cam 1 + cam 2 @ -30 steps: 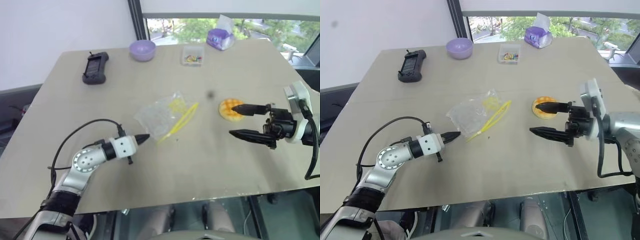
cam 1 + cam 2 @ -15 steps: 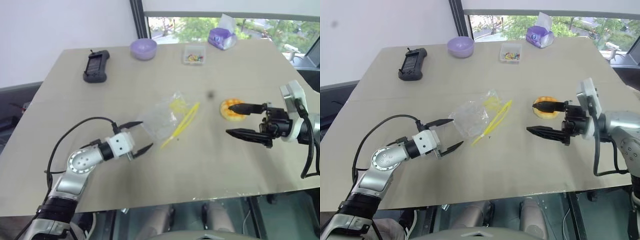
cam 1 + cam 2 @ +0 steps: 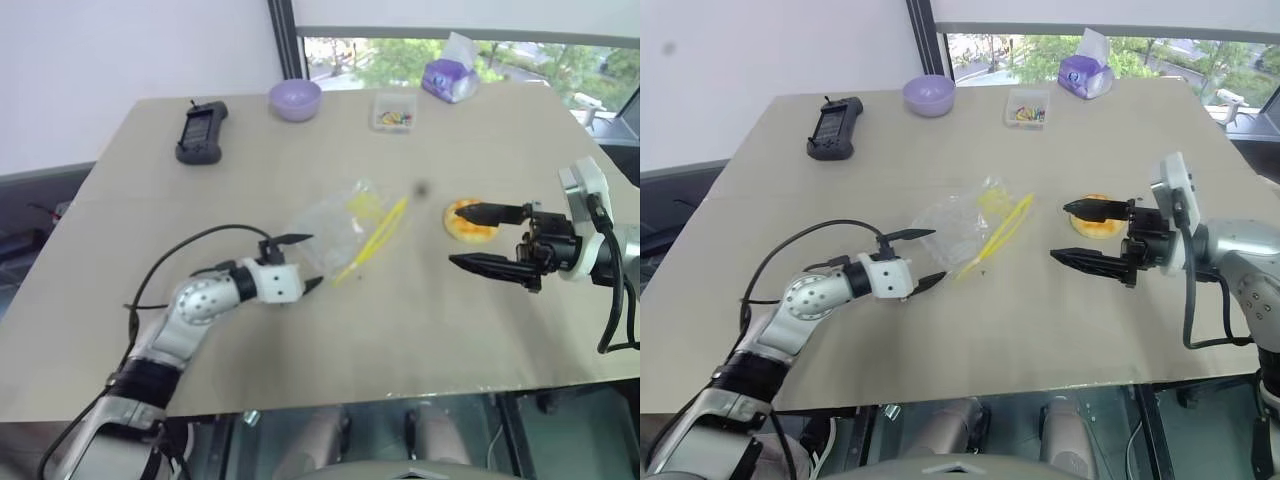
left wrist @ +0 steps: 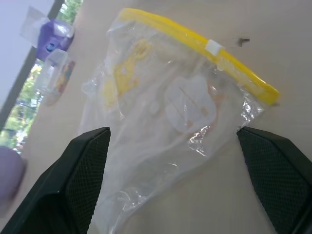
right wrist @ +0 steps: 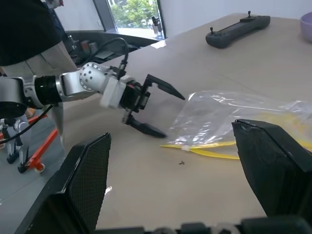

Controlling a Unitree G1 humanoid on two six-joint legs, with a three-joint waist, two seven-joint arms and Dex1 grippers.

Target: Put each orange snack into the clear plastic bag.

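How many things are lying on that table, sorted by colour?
Purple: 2, a bowl and a tissue pack
Black: 1, a handheld controller
Orange: 1, a round snack
Clear: 2, a plastic bag with a yellow strip and a small box of colourful bits
Total: 6

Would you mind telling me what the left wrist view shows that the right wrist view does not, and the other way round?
The left wrist view alone takes in the purple tissue box, the small clear box of colourful bits beside it, and the bag's whole yellow seal strip. The right wrist view alone takes in the open left gripper seen from outside, the black controller and a person standing past the table's edge. Both share the clear plastic bag lying flat on the table.
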